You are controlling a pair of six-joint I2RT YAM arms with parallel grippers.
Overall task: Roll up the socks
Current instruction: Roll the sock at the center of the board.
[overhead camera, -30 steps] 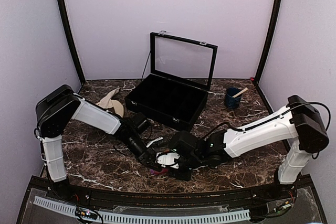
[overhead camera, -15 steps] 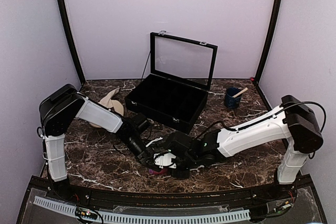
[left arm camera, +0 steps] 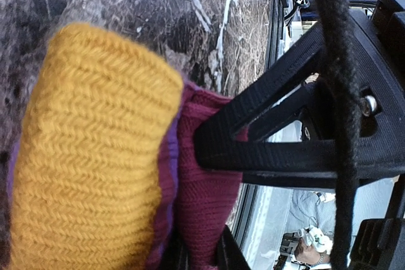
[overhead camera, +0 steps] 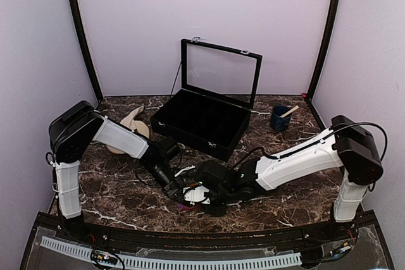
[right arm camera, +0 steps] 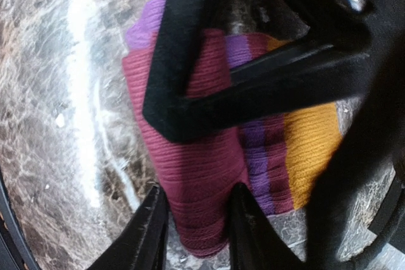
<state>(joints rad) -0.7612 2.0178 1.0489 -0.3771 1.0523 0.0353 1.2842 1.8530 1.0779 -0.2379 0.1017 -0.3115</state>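
The magenta-pink sock (right arm camera: 202,156), with purple stripes and an orange end (left arm camera: 95,156), lies bunched on the marble near the front edge. In the top view only a sliver of it (overhead camera: 185,206) shows under the two grippers. My left gripper (left arm camera: 199,254) is shut on its magenta fold. My right gripper (right arm camera: 196,222) straddles the same fold from the other side, both fingers pressing against the fabric. In the top view the two grippers meet at the front centre, left gripper (overhead camera: 179,186) and right gripper (overhead camera: 201,195). A pale beige shape (overhead camera: 130,120) lies at back left; I cannot tell whether it is the cream sock.
An open black case (overhead camera: 166,120) with a glass lid stands at back centre. A dark blue cup (overhead camera: 279,119) holding a stick stands at back right. A round beige plate (overhead camera: 143,133) sits at back left. The table's front rail (overhead camera: 190,235) is close to the sock.
The right arm has slid its gripper leftward, closer against the left gripper over the sock. The left arm has barely moved.
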